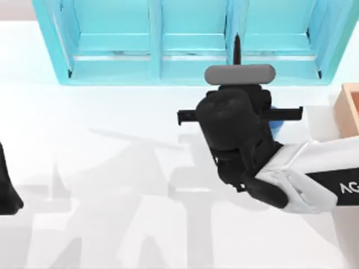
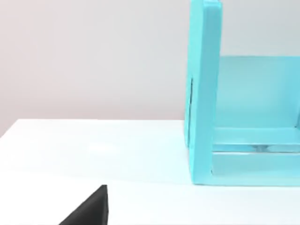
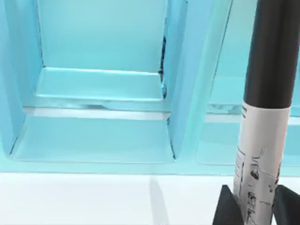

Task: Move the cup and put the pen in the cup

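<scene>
Plain white counter (image 1: 112, 168), glossy enough that the arms throw soft grey shadows across it. Along the far edge stands a turquoise shelf unit (image 1: 185, 39) split into open compartments by upright dividers, with a pale wall behind it in the left wrist view. A tan box (image 1: 349, 109) pokes in at the counter's right side, just right of the right arm.

The right end effector (image 3: 251, 206) sits right in front of the shelf unit, roughly level with the divider between its middle and right compartments. It's clamped narrow on the pen (image 3: 262, 117), one dark finger on each side of the barrel. The pen is a slim marker: black upper part, pale grey middle with small printed labelling. From above, its black tip sticks out past the end effector toward the shelf.

A sliver of the blue cup (image 1: 275, 128) peeks out right beside the end effector, mostly hidden under the wrist, so I can't tell how it stands.

The left end effector (image 1: 8, 190) is parked at the counter's left edge, well away from the action; can't tell its finger state.
</scene>
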Available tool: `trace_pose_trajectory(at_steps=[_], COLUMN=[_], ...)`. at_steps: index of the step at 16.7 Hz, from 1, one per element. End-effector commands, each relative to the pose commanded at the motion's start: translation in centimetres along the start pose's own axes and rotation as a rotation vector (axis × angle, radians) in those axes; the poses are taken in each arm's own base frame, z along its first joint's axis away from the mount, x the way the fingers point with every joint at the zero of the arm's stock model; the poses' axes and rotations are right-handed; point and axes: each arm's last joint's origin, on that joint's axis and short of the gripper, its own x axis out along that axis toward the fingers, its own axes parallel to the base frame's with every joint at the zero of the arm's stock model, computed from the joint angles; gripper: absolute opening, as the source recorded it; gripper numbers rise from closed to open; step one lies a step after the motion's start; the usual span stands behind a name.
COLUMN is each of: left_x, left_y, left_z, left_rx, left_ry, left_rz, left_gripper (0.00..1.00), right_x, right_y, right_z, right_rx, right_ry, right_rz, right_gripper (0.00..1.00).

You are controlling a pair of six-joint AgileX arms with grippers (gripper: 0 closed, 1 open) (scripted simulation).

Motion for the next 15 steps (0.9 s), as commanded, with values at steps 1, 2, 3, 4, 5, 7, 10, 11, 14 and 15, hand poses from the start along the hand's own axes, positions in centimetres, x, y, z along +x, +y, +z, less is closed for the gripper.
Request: trace_pose_trajectory(at_steps=[1,2,3,4,5,7,10,11,14,15], left_x=[0.0,0.0,0.0,0.0,0.0,0.0,0.0,0.0,0.0,0.0], left_y=[0.0,0.0,0.0,0.0,0.0,0.0,0.0,0.0,0.0,0.0], left_z=[0.0,0.0,0.0,0.0,0.0,0.0,0.0,0.0,0.0,0.0], left_rx=[0.0,0.0,0.0,0.0,0.0,0.0,0.0,0.0,0.0,0.0], left_ry=[0.0,0.0,0.0,0.0,0.0,0.0,0.0,0.0,0.0,0.0], left_rz=[0.0,0.0,0.0,0.0,0.0,0.0,0.0,0.0,0.0,0.0], left_gripper=[1.0,1.0,1.0,1.0,1.0,1.0,1.0,1.0,1.0,1.0], right_x=[-0.5,-1.1,-1.6,-2.1,-2.6,-3.5,-4.3,-4.4,-4.4,-4.4], right_y=[-0.5,-1.0,-1.5,-2.0,-2.4,-3.1,-3.8,-3.9,-3.9,-3.9], right_z=[0.1,0.3,0.6,1.0,1.4,2.3,3.2,3.3,3.3,3.3], right_rx=[-0.006,-0.007,-0.001,0.01,0.026,0.065,0.106,0.11,0.11,0.11], right_ry=[-0.043,-0.082,-0.119,-0.153,-0.184,-0.236,-0.279,-0.283,-0.283,-0.283], right_rz=[-0.028,-0.056,-0.081,-0.104,-0.124,-0.155,-0.18,-0.182,-0.183,-0.183], right_gripper=[0.0,0.0,0.0,0.0,0.0,0.0,0.0,0.0,0.0,0.0])
